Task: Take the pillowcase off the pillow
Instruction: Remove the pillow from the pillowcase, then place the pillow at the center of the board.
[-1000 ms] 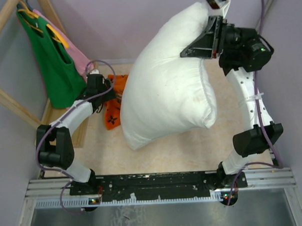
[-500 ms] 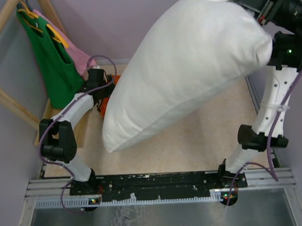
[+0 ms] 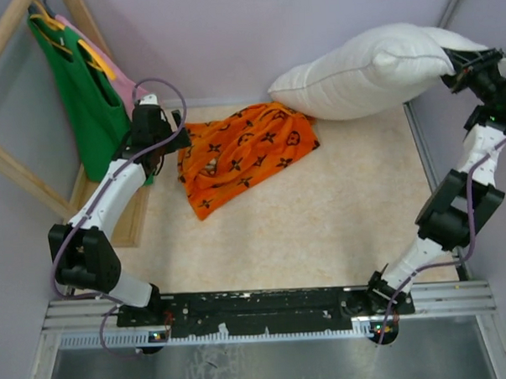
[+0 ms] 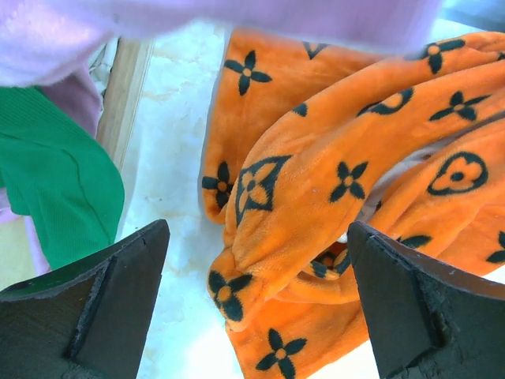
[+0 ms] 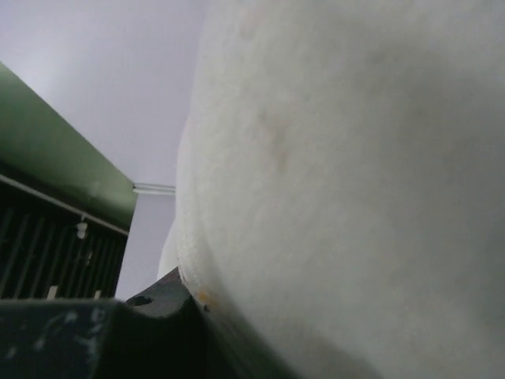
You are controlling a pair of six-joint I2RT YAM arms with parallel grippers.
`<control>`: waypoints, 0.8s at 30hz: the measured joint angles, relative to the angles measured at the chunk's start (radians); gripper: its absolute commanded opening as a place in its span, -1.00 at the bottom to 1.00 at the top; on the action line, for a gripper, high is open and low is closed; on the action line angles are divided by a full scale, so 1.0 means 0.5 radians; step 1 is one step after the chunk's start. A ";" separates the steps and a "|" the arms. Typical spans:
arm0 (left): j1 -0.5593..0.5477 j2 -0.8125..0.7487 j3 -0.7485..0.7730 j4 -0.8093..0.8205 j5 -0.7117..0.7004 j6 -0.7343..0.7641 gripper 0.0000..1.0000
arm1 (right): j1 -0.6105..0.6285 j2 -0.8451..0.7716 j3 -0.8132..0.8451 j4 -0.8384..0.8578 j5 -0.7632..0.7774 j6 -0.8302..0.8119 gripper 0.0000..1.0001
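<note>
Holding the pillow (image 3: 361, 67) up over the far right of the table (image 3: 322, 228), bare white, long side roughly level. Pinching its right end in the right gripper (image 3: 459, 63), jaws pressed into the stuffing; in the right wrist view, white bulk against 1 dark finger (image 5: 118, 332). Down on the table, left of centre, crumpled and off the pillow: the pillowcase (image 3: 243, 152), orange with black motifs. At the far left, hanging against a pink garment (image 3: 129, 92): a green tank top (image 3: 90, 104). Hovering at the pillowcase's left edge with the left gripper (image 3: 175, 141), 2 fingers (image 4: 102, 316) spread wide, gripping nothing, orange folds between them.
</note>
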 measured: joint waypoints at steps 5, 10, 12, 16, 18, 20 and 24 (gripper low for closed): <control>0.000 -0.030 -0.001 -0.003 0.024 0.015 1.00 | -0.166 -0.838 -0.709 -0.688 0.146 -0.739 -1.00; 0.000 -0.069 -0.027 0.036 0.085 0.029 1.00 | -0.190 -1.630 -0.822 -1.396 0.464 -1.486 -1.00; 0.000 -0.089 -0.056 0.077 0.121 0.028 1.00 | -0.208 -1.817 -0.824 -1.630 0.576 -1.700 -1.00; -0.001 -0.092 -0.086 0.164 0.221 0.018 1.00 | -0.268 -1.930 -0.846 -1.836 0.792 -1.941 -1.00; -0.002 -0.089 -0.086 0.198 0.268 0.017 1.00 | -0.278 -1.931 -0.979 -1.804 0.836 -1.991 -0.98; -0.002 -0.082 -0.086 0.236 0.314 0.016 1.00 | -0.284 -1.937 -1.167 -1.769 0.839 -2.008 -0.98; -0.003 -0.082 -0.087 0.279 0.390 0.016 1.00 | -0.291 -1.955 -1.508 -1.847 0.867 -2.036 -0.74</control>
